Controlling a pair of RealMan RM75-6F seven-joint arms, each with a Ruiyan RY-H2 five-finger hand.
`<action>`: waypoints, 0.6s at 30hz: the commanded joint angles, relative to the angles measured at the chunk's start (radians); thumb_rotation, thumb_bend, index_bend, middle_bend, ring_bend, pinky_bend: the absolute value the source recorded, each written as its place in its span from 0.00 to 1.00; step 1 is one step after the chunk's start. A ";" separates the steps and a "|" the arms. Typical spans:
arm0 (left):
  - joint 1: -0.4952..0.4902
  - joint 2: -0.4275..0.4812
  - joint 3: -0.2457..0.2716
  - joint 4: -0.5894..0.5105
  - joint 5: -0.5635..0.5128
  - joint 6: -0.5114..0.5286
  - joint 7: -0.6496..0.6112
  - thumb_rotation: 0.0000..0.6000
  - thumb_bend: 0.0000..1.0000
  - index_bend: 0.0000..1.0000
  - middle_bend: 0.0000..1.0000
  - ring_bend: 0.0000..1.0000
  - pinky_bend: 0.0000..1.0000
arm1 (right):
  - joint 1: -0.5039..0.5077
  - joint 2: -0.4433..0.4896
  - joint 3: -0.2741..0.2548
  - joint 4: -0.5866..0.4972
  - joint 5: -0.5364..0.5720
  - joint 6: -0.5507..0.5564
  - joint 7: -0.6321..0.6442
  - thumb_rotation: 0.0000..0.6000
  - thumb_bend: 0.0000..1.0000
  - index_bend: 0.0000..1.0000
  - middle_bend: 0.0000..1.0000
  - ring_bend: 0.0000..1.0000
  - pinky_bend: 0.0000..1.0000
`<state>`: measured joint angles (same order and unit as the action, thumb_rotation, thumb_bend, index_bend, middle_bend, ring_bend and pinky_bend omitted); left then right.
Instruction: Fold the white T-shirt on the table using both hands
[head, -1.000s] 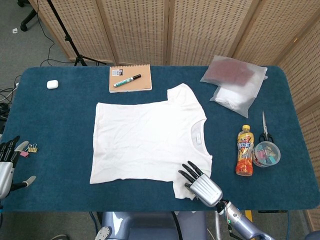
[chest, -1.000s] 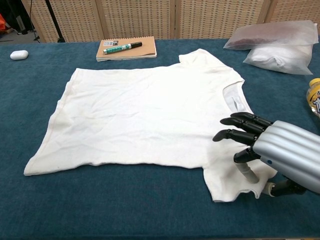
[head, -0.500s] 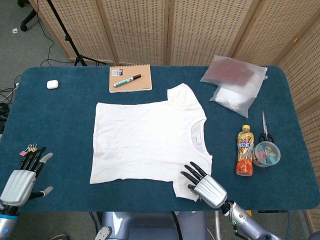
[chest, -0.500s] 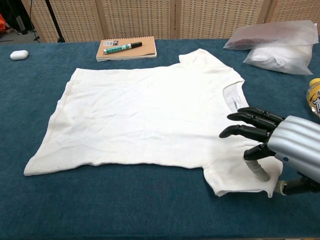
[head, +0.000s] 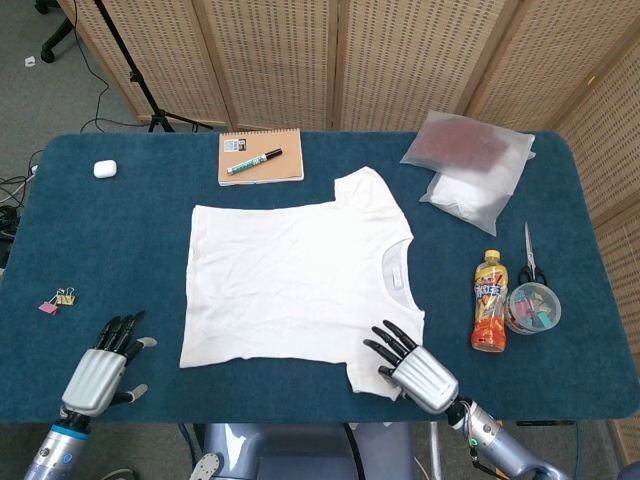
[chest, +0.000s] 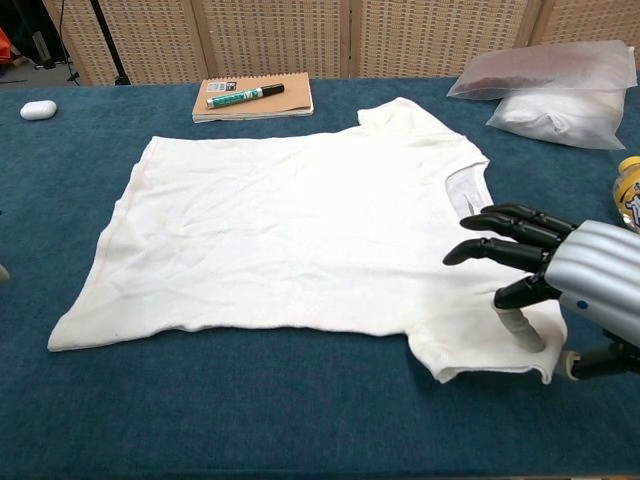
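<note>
— Across the middle of the blue table lies what, exactly?

— That is the white T-shirt, spread flat, its neck toward the right of the frame and its hem toward the left. One sleeve points to the top of the picture, the other to the bottom edge.

— And the hands?

— At lower right of centre, the right hand sits at the near sleeve, fingers close together over the cloth. In the chest view its thumb touches the sleeve. It is unclenched and grasps nothing that I can make out.

— And the other one?

— At lower left, the left hand rests over bare table, apart from the shirt's hem corner, fingers spread, holding nothing.

— Anything else on the table?

— Along the top, a notebook with a marker lying on it. At right, a juice bottle lies beside a cup of clips.
</note>
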<state>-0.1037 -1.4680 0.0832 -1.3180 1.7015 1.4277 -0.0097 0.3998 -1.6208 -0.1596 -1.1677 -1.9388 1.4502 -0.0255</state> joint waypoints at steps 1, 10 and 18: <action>-0.014 -0.026 -0.008 0.015 -0.001 -0.006 -0.002 1.00 0.06 0.34 0.00 0.00 0.00 | 0.001 0.000 0.000 0.006 0.003 -0.002 0.005 1.00 0.83 0.70 0.19 0.00 0.00; -0.041 -0.069 -0.033 -0.021 -0.058 -0.063 0.047 1.00 0.08 0.34 0.00 0.00 0.00 | 0.002 -0.001 0.002 0.012 0.009 -0.001 0.015 1.00 0.83 0.70 0.19 0.00 0.00; -0.079 -0.089 -0.046 -0.086 -0.097 -0.132 0.107 1.00 0.13 0.35 0.00 0.00 0.00 | 0.003 -0.003 0.001 0.013 0.011 -0.003 0.014 1.00 0.83 0.70 0.19 0.00 0.00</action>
<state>-0.1737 -1.5517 0.0427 -1.3910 1.6156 1.3090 0.0827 0.4030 -1.6234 -0.1583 -1.1551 -1.9277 1.4469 -0.0113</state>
